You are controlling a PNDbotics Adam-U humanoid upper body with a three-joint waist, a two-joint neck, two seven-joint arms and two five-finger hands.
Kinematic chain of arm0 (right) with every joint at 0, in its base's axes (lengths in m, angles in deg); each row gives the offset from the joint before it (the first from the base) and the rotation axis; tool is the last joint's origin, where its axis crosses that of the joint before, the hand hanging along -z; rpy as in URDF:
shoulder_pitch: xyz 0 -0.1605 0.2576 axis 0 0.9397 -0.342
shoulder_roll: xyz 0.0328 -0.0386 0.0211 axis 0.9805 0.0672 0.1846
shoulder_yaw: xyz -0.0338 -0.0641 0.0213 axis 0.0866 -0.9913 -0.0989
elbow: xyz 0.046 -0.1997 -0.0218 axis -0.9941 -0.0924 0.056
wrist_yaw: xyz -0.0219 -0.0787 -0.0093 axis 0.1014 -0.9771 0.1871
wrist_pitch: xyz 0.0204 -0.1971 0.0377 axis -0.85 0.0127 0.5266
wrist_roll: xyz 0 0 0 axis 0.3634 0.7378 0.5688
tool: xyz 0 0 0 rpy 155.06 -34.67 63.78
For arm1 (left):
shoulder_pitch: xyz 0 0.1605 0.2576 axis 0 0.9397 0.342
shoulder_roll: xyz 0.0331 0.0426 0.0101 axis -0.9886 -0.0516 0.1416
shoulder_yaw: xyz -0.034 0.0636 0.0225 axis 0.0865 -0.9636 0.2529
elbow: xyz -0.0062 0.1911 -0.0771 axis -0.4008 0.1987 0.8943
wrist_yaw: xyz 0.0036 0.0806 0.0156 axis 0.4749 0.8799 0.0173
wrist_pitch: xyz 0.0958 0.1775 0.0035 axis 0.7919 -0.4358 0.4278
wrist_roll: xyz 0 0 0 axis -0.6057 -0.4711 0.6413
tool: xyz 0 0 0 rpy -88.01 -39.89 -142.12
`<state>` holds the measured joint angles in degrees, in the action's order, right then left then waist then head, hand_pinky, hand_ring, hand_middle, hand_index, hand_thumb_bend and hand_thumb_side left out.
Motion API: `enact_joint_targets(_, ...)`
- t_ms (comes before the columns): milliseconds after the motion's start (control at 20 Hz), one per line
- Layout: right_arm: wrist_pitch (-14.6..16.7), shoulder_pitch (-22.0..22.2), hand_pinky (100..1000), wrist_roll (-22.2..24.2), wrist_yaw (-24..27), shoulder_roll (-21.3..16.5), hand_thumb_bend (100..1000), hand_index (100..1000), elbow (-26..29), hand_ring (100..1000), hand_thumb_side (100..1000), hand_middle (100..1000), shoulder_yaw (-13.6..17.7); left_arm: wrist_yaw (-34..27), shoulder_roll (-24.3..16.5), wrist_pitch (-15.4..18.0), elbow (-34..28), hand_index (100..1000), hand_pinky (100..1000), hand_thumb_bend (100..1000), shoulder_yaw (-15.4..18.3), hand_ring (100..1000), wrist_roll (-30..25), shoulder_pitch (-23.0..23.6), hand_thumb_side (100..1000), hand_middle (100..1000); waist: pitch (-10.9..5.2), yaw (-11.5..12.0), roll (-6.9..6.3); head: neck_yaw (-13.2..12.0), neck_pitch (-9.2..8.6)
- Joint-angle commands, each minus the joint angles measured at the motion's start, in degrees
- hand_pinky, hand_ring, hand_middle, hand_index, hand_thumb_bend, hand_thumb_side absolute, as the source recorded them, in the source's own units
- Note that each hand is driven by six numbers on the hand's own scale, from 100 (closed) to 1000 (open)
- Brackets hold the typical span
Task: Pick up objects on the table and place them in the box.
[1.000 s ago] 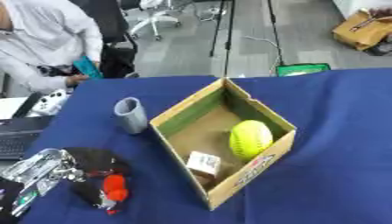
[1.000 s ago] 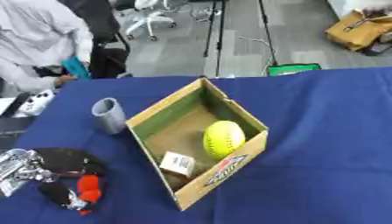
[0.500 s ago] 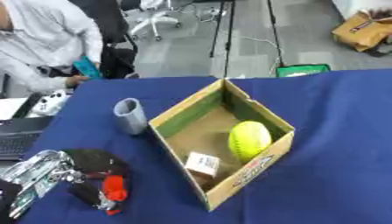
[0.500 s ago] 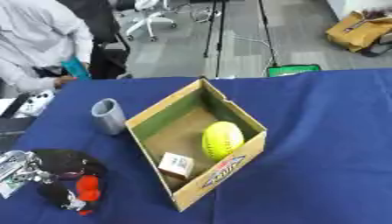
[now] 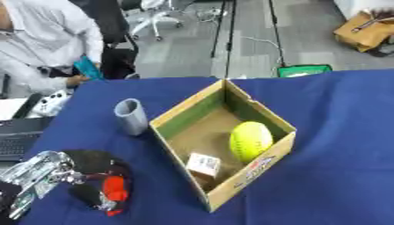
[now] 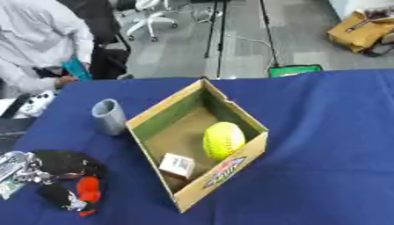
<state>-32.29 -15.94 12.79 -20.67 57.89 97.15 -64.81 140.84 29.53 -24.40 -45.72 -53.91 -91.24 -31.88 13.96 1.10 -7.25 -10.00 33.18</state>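
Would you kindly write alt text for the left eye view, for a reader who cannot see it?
An open cardboard box on a blue table holds a yellow ball and a small white carton. A grey cup stands left of it. At lower left, the left robot hand shows its black and red fingers.

— How's the light?
— Bright and even, seemingly from overhead. The box casts only a faint shadow toward seven o'clock; the yellow ball inside shows no glare.
— Sharpness?
— Soft all over. The left hand at eight o'clock is smeared, and the floor at twelve o'clock is hazy.
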Motion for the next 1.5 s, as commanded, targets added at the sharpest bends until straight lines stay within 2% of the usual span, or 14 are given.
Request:
enact_joint_targets(50, 0.1, -1.0, 622, 0.0, 0.5, -1.0, 100, 466, 1.0, 471, 585, 354, 0.3, 0.1, -2.5, 0.2, 0.0, 967, 1000, 523, 0.4, 1000, -0.1, 0.1, 931, 926, -0.59, 0.1, 0.44, 0.2, -0.57)
enact_joint_targets(250, 0.2, -1.0, 622, 0.0, 0.5, -1.0, 100, 466, 1.0, 471, 586, 354, 0.3, 0.1, -2.5, 0.3, 0.1, 965, 1000, 537, 0.3, 978, -0.2, 0.1, 926, 922, -0.55, 0.1, 0.43, 0.1, -0.57)
enact_joint_targets(300, 0.2, -1.0, 622, 0.0, 0.5, -1.0, 100, 466, 1.0, 471, 586, 354, 0.3, 0.1, -2.5, 0.3, 0.1, 959, 936, 547, 0.3, 910, -0.2, 0.1, 913, 911, -0.55, 0.1, 0.42, 0.2, -0.56)
enact_joint_targets(500, 0.2, -1.1, 622, 0.0, 0.6, -1.0, 100, 466, 1.0, 471, 587, 353, 0.2, -0.4, -2.3, 0.2, 0.1, 952, 791, 558, 0.3, 843, 0.0, 0.0, 889, 898, -0.49, 0.1, 0.39, 0.2, -0.56)
enact_joint_targets(550, 0.3, -1.1, 622, 0.0, 0.6, -1.0, 100, 465, 1.0, 471, 588, 353, 0.2, -0.5, -2.2, 0.1, 0.1, 948, 693, 579, 0.3, 808, 0.1, 0.0, 869, 890, -0.48, 0.1, 0.41, 0.3, -0.55)
enact_joint_targets(650, 0.3, -1.1, 622, 0.0, 0.6, -1.0, 100, 465, 1.0, 470, 588, 353, 0.2, -0.7, -2.1, 0.0, 0.1, 948, 666, 585, 0.3, 800, 0.4, 0.0, 864, 887, -0.47, 0.1, 0.43, 0.3, -0.55)
enact_joint_targets(700, 0.3, -1.1, 622, 0.0, 0.6, -1.0, 100, 464, 1.0, 470, 589, 352, 0.2, -0.8, -2.1, 0.0, 0.1, 942, 592, 607, 0.3, 773, 0.4, 0.0, 848, 880, -0.46, 0.0, 0.44, 0.3, -0.55)
enact_joint_targets(1050, 0.3, -1.2, 622, 0.0, 0.6, -1.0, 100, 464, 1.0, 471, 590, 352, 0.2, -1.8, -1.8, -0.4, 0.3, 935, 565, 635, 0.0, 764, -0.1, -0.4, 819, 872, -0.45, -0.1, 0.55, 0.2, -0.47)
enact_joint_targets(1100, 0.3, -1.2, 622, 0.0, 0.6, -1.0, 100, 463, 1.0, 471, 591, 352, 0.2, -1.8, -1.8, -0.4, 0.2, 933, 550, 659, 0.0, 755, -0.2, -0.5, 791, 862, -0.45, -0.1, 0.55, 0.2, -0.48)
enact_joint_targets(1300, 0.4, -1.2, 622, 0.0, 0.7, -1.0, 100, 463, 1.0, 470, 590, 351, 0.2, -1.7, -1.5, -0.4, 0.3, 927, 516, 655, -0.2, 739, -0.8, -0.8, 778, 850, -0.42, -0.2, 0.55, 0.1, -0.63)
enact_joint_targets(1350, 0.4, -1.2, 621, 0.0, 0.7, -1.0, 100, 463, 1.0, 470, 592, 352, 0.2, -1.8, -1.4, -0.3, 0.3, 914, 493, 649, -0.3, 704, -0.8, -0.9, 747, 819, -0.42, -0.2, 0.57, 0.0, -0.65)
enact_joint_targets(1500, 0.4, -1.3, 621, 0.0, 0.7, -1.0, 100, 463, 1.0, 470, 592, 352, 0.2, -1.7, -1.2, -0.3, 0.4, 907, 476, 648, -0.4, 689, -0.6, -1.1, 727, 807, -0.42, -0.2, 0.59, -0.1, -0.68)
